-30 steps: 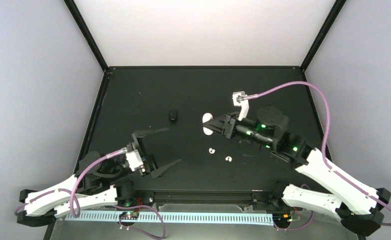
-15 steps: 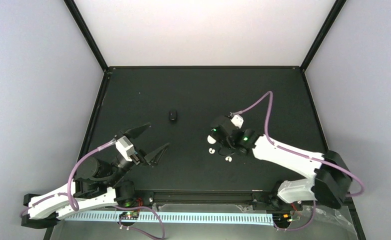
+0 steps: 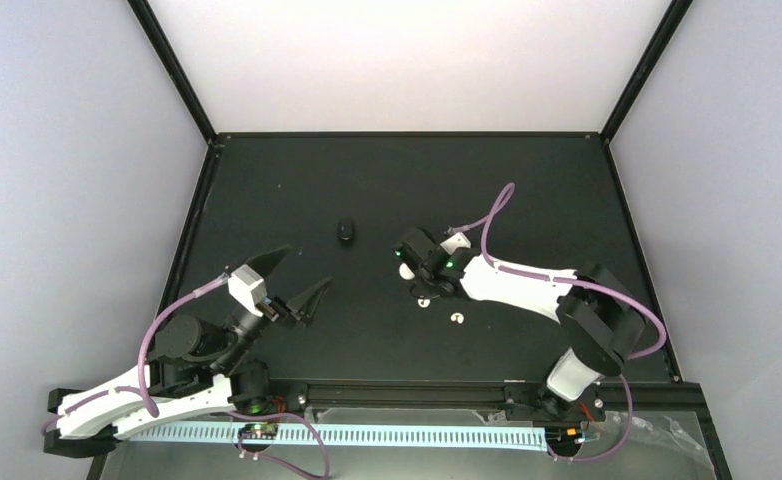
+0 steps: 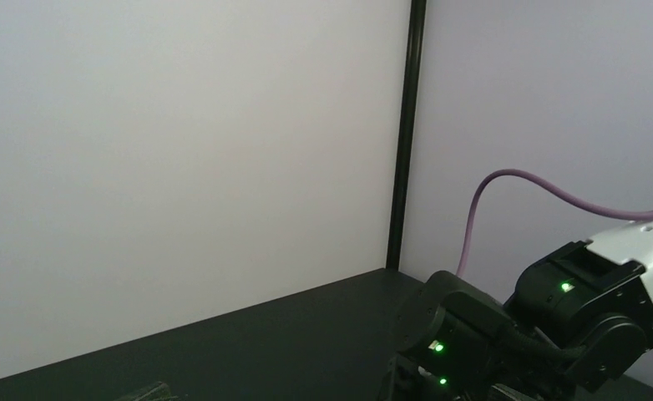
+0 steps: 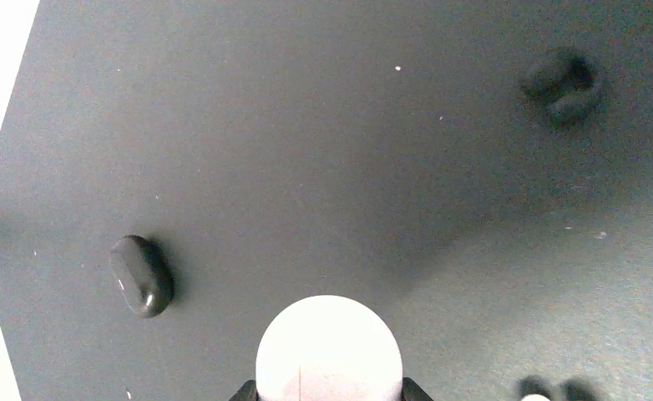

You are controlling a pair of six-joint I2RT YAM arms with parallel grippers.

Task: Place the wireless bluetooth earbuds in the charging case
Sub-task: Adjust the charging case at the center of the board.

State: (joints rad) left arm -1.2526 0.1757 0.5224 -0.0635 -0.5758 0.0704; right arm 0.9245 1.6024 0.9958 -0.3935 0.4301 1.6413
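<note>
My right gripper (image 3: 409,262) is shut on a round white charging case (image 5: 329,351), held low over the black table; the case is partly hidden under the wrist in the top view. Two white C-shaped earbuds (image 3: 424,300) (image 3: 456,318) lie just near of the right gripper; one peeks in at the right wrist view's bottom edge (image 5: 536,398). A glossy black oval piece (image 3: 345,231) (image 5: 141,276) lies to the left of the case. A blurred dark two-lobed shape (image 5: 562,85) lies farther off. My left gripper (image 3: 289,280) is open and empty at the near left.
The table (image 3: 527,190) has a raised black frame and pale walls on three sides. The right arm's white link (image 3: 512,282) and purple cable (image 3: 492,210) stretch across the middle right. The left wrist view shows the right arm's wrist (image 4: 507,334) close by.
The right arm has swung its gripper with the white case left and towards the near side, low beside the white earbuds. The left gripper has drawn back to the left, still open.
</note>
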